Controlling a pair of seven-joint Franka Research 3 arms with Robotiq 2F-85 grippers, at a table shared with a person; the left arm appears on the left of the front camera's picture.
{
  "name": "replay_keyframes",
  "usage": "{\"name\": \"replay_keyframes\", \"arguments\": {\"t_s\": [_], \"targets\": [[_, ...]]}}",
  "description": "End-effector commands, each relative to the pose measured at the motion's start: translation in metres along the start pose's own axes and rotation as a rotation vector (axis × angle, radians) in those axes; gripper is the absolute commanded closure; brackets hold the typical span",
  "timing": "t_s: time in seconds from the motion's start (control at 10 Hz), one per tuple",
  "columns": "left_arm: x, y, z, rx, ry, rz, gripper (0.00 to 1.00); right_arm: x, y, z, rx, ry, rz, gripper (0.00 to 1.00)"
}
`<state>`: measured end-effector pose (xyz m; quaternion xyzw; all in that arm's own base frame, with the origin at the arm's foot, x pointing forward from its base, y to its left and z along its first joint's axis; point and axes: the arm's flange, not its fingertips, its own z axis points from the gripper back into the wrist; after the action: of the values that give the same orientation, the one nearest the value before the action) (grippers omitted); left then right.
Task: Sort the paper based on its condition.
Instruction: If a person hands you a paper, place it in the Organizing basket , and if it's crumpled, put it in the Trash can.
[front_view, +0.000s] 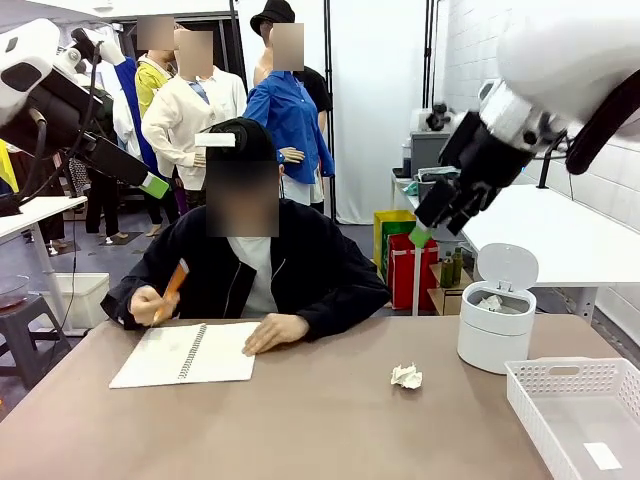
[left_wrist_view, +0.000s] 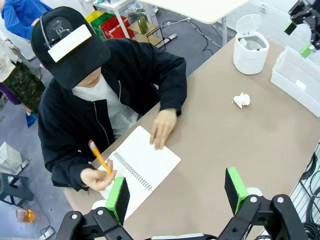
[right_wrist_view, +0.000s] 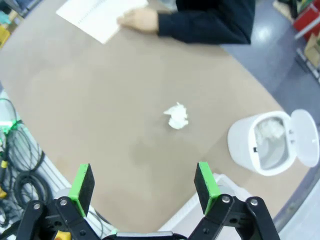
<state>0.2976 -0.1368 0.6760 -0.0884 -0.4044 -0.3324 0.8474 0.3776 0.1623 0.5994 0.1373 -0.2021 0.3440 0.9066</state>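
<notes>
Tools, how do they stand?
— Right tool (right_wrist_view: 142, 180) and left tool (left_wrist_view: 177, 192) both hang high above the bench (front_view: 300, 430) on raised arms, fingers wide apart, gripping nothing.
And the paper?
— The crumpled paper (front_view: 406, 376) lies on the bench, near the open white bin (front_view: 495, 335).

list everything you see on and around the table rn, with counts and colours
table: one, brown
spiral notebook: one, white, open in front of the person
pencil: one, orange, in the person's hand
crumpled paper ball: one, white, loose on the table near the bin
bin: one, white, lid up, table's right side
paper wad: at least one, white, inside the bin
basket: one, white, near right corner
flat slip: one, white, in the basket
person's hands: two; one holds the pencil, one rests on the notebook
left gripper: black, green pads, open
right gripper: black, green pads, open
</notes>
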Motion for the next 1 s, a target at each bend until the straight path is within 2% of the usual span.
{"name": "replay_keyframes", "arguments": {"t_s": [0.0, 0.2, 0.4, 0.7, 0.9], "targets": [[-0.001, 0.001, 0.000, 0.000, -0.005, 0.002, 0.00, 0.008, -0.008, -0.018, -0.062, 0.095, -0.035, 0.00], [-0.001, 0.001, 0.000, 0.000, -0.005, 0.002, 0.00, 0.010, -0.030, -0.058, -0.014, 0.203, -0.077, 0.00], [-0.001, 0.001, 0.000, 0.000, -0.005, 0.002, 0.00, 0.013, -0.048, -0.101, -0.014, 0.253, -0.039, 0.00], [-0.001, 0.001, 0.000, 0.000, -0.005, 0.002, 0.00, 0.017, -0.060, -0.166, -0.059, 0.243, 0.047, 0.00], [-0.001, 0.001, 0.000, 0.000, -0.005, 0.002, 0.00, 0.013, -0.060, -0.198, -0.087, 0.227, 0.045, 0.00]]}}
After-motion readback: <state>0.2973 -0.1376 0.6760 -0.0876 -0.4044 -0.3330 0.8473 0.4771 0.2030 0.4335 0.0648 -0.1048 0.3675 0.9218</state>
